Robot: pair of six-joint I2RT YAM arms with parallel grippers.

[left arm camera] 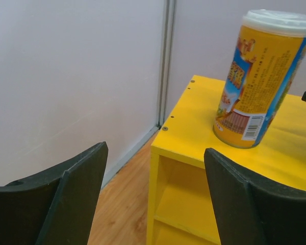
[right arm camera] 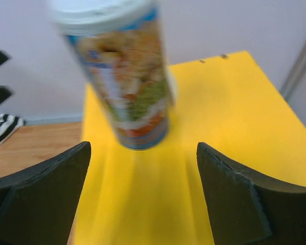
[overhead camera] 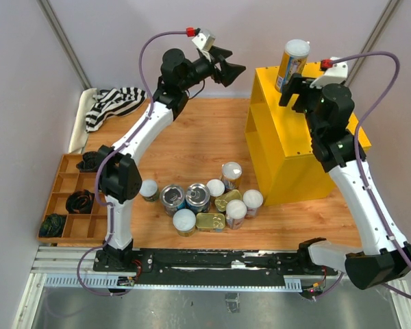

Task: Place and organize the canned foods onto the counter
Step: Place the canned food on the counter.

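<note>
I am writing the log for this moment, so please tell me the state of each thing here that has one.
Yellow can: upright on top of the counter, not held.
Left fingers: open, empty.
Right fingers: open, empty.
Other cans: grouped on the table, not yet on the counter.
Striped cloth: crumpled.

At upper right, the tube [overhead camera: 291, 68] has a glossy printed wrap and plastic lid; the cabinet [overhead camera: 281, 118] looks smooth, the tabletop [overhead camera: 205, 130] grained wood.
</note>
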